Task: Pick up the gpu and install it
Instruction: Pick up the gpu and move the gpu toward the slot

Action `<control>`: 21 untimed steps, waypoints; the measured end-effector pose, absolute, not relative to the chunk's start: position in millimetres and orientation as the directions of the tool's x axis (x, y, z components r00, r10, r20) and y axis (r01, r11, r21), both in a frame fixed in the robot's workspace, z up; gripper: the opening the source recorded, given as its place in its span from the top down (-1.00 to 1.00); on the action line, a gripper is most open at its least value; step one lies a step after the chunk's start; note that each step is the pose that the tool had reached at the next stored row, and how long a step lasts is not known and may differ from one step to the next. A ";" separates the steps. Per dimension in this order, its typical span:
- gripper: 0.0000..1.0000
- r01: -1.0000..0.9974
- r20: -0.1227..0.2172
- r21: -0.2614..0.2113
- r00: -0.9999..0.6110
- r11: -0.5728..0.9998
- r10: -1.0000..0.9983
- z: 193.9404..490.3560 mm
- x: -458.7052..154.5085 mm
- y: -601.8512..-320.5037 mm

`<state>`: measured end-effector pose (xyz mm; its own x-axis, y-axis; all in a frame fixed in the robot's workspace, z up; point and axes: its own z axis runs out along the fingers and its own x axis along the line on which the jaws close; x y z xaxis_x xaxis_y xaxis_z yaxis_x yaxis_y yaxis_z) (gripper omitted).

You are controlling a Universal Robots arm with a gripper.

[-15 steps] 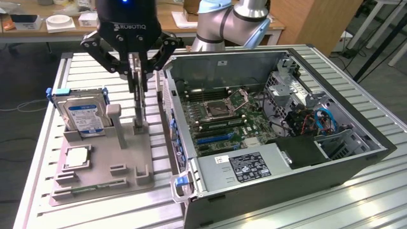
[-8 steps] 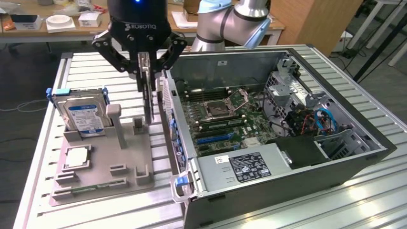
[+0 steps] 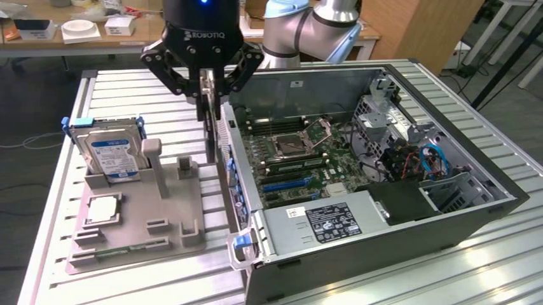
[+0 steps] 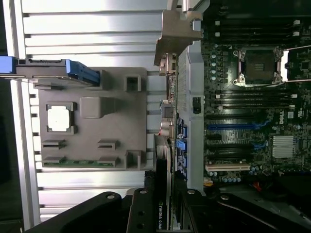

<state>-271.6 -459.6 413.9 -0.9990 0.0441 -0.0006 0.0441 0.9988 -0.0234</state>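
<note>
A black robot claw (image 3: 207, 89) is seen at 12 o'clock in the exterior view, closed on the gpu (image 3: 208, 130). The thin dark card is gripped by its upper edge and hangs upright, edge-on. It is held over the narrow gap between a grey parts tray (image 3: 170, 210) at 9 o'clock of it and an open computer case (image 3: 382, 254) at 3 o'clock. Whether its lower end touches anything cannot be told. In the wrist view the gpu (image 4: 164, 160) runs out from between the claw (image 4: 164, 213) fingers, alongside the case wall, beside the motherboard (image 4: 243, 111). A hard drive (image 3: 114, 155) with a blue label stands upright in the tray. A processor chip (image 3: 102, 210) and a green memory stick (image 3: 119, 253) lie flat in the tray. All is carried by a ribbed metal desk (image 3: 119, 89).
</note>
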 end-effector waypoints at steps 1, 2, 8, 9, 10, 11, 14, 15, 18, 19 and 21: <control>0.47 0.044 0.000 -0.024 -0.999 0.999 0.044 414.0 -269.7 -459.6; 0.47 0.044 -0.001 -0.024 -0.999 0.999 0.044 414.0 -267.8 -459.6; 0.47 0.043 -0.001 -0.023 -0.999 0.999 0.043 413.9 -255.2 -459.6; 0.47 0.044 -0.001 -0.023 -0.999 0.999 0.044 413.9 -253.1 -459.6; 0.47 0.043 0.000 -0.024 -0.999 0.999 0.043 414.0 -251.2 -459.6; 0.47 0.043 -0.001 -0.023 -0.999 0.999 0.043 413.9 -249.3 -459.6; 0.47 0.043 -0.001 -0.023 -0.999 0.999 0.043 413.9 -243.5 -459.6; 0.47 0.043 0.000 -0.024 -0.999 0.999 0.043 414.0 -241.6 -459.6; 0.47 0.043 0.000 -0.023 -0.999 0.999 0.043 414.0 -235.4 -459.6; 0.47 0.043 -0.001 -0.023 -0.999 0.999 0.043 413.9 -233.3 -459.6; 0.47 0.043 -0.001 -0.023 -0.999 0.999 0.043 413.9 -229.3 -459.6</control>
<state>-229.3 -459.6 413.9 -0.9991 0.0428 -0.0006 0.0428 0.9988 -0.0234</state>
